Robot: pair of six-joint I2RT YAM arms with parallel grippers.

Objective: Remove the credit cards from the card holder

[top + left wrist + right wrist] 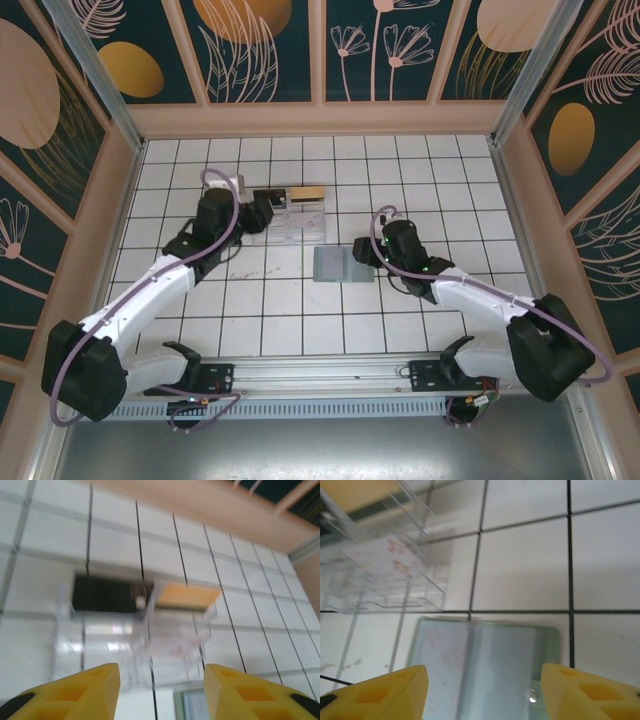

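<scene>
White tiled table (400, 180) holds the flat grey-green card holder (340, 265) at 5 o'clock from a clear plastic box (285, 225) with a tan-gold credit card (307, 194), and my left pincer (161, 669) and right pincer (484, 668) gape apart.

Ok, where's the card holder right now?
The card holder lies flat mid-table in the top view, beside the right gripper, just nearer than the clear box.
</scene>
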